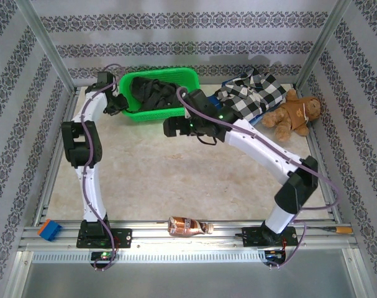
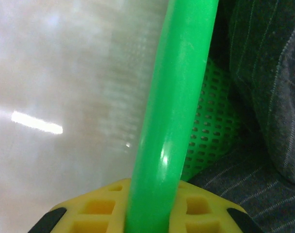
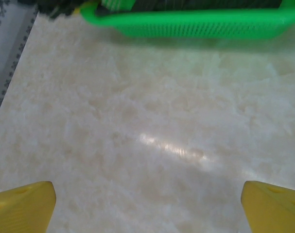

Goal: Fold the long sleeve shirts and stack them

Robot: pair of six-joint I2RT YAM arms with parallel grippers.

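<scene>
Overhead view: you get the whole layout, with the black-and-white checked flannel shirt [image 1: 253, 93] crumpled at the far right of the pale marbled table [image 1: 176, 180], a strip of blue cloth [image 1: 233, 81] at its left and near edges and a brown teddy bear [image 1: 295, 115] just to its right
Left wrist view: you get the close detail, with faint pinstripes on the dark charcoal shirt [image 2: 264, 97] and the mesh holes of the green plastic basket [image 2: 210, 126], both too fine to read from overhead
Right wrist view: you see bare table, with the basket's near wall [image 3: 191, 22] along the top
Count: one basket, one charcoal shirt, one checked shirt, one blue strip, one bear, one brown bottle [image 1: 188, 226] and one blue block [image 1: 49, 230] on the front rail
Left gripper [image 1: 118, 104]: pinching the basket's left rim, which runs up between the yellow fingers [image 2: 96, 208]
Right gripper [image 1: 168, 128]: yellow fingers [image 3: 21, 208] spread wide over bare table, just in front of the basket, touching nothing
Shirts against tools: the charcoal shirt [image 1: 152, 92] lies bunched inside the basket [image 1: 145, 116], just right of your left gripper; the checked shirt is well apart from both grippers
</scene>
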